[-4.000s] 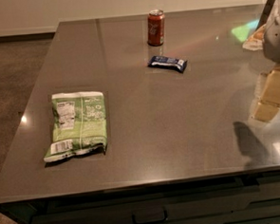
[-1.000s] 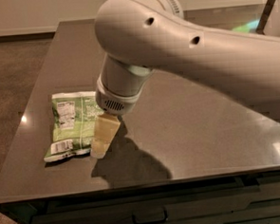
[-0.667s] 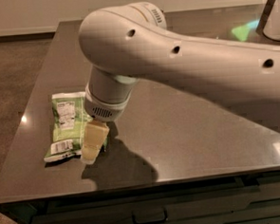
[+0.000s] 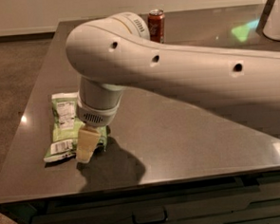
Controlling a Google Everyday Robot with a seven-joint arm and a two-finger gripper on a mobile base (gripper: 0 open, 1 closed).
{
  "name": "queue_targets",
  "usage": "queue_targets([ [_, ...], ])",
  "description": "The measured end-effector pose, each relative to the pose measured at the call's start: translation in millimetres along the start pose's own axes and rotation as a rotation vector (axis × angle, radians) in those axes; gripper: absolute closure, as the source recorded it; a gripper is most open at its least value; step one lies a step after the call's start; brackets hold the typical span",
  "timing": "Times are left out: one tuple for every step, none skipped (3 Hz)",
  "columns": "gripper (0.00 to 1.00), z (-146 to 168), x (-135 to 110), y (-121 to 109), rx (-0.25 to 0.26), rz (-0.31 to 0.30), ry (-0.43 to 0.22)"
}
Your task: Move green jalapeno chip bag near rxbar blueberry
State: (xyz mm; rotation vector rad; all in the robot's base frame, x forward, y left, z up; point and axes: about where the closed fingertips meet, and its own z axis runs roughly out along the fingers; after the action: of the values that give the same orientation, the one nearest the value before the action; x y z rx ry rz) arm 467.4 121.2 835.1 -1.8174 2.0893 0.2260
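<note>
The green jalapeno chip bag (image 4: 64,124) lies flat near the table's left front, light green with white label panels. My gripper (image 4: 86,146) hangs from the big white arm (image 4: 175,69) and is down over the bag's right front edge, partly covering it. The rxbar blueberry is hidden behind the arm.
A red soda can (image 4: 156,23) stands at the back of the dark grey table (image 4: 179,135), just above the arm. A white object (image 4: 276,15) sits at the back right corner. The table's left and front edges are close to the bag. Drawers run below the front edge.
The arm has swung from the right across the table to the left and down. The gripper has moved further left onto the bag's right front edge. The bag has not moved.
</note>
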Motion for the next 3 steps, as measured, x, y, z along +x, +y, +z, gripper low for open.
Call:
queue_targets([
  [0.41,-1,2,-7,-0.002,0.011,0.002],
  [0.64,-10,12,-20,0.009,0.046,-0.004],
  [0.87,-30,31,-50,0.050,0.117,-0.021],
])
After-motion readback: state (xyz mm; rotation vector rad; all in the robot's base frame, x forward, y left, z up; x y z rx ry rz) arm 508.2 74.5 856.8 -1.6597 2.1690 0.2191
